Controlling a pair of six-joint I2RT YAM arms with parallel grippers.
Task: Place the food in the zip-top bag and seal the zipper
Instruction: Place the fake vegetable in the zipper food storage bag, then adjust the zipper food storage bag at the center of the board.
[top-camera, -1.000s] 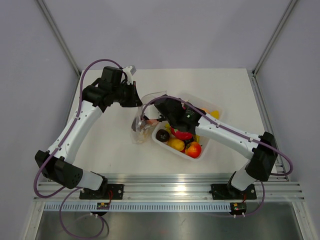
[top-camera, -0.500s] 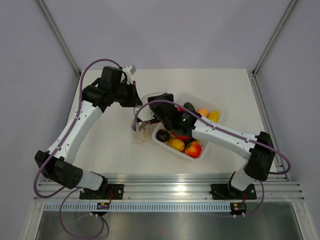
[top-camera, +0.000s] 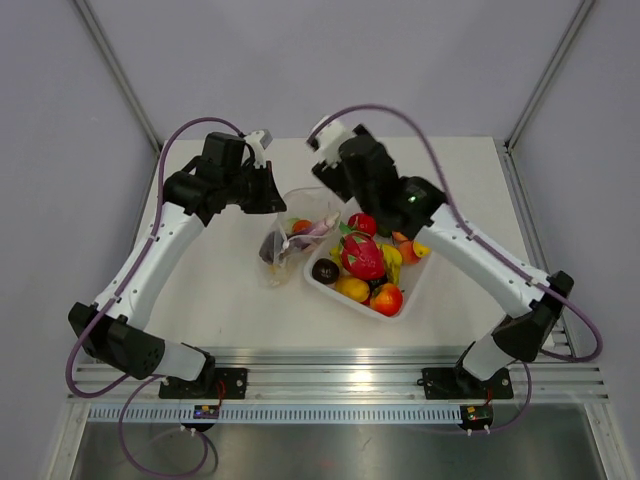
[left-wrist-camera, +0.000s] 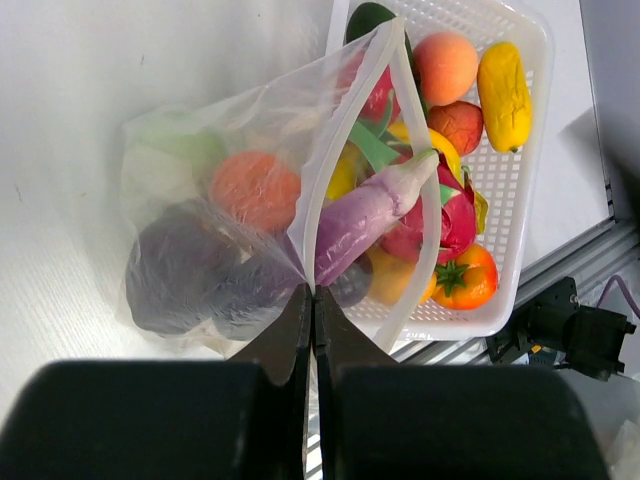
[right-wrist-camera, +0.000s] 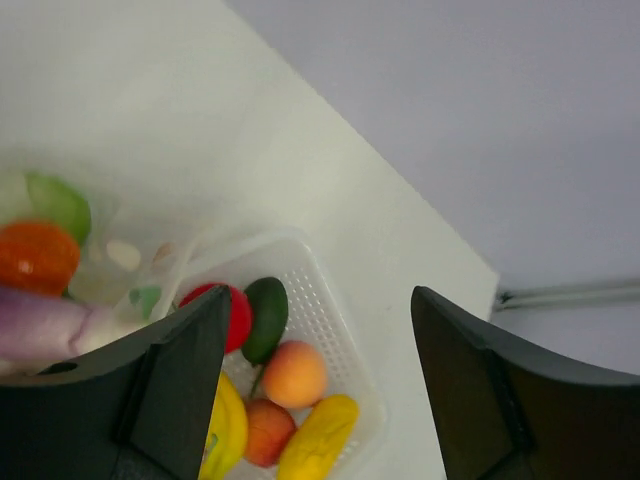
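The see-through zip-top bag (top-camera: 280, 255) lies left of the white tray (top-camera: 407, 305). It holds an orange fruit (left-wrist-camera: 255, 190), a green piece (left-wrist-camera: 180, 145) and dark purple pieces (left-wrist-camera: 180, 270). A purple eggplant (left-wrist-camera: 365, 215) sticks out of its open mouth. My left gripper (top-camera: 272, 195) is shut on the zipper strip (left-wrist-camera: 330, 150) at the mouth edge, seen in the left wrist view (left-wrist-camera: 313, 290). My right gripper (top-camera: 335, 185) is open and empty, raised above the tray's far corner (right-wrist-camera: 320, 292). The pink dragon fruit (top-camera: 362, 255) lies in the tray.
The tray also holds a tomato (top-camera: 387, 298), a red apple (right-wrist-camera: 225, 315), a dark green fruit (right-wrist-camera: 265, 318), a peach (right-wrist-camera: 295, 375) and yellow pieces (right-wrist-camera: 320, 440). The table's right edge and frame post (right-wrist-camera: 560, 295) are near.
My right gripper has left the bag's mouth, risen and swung toward the back, now open. The eggplant stays in the bag's mouth. The left gripper has not moved.
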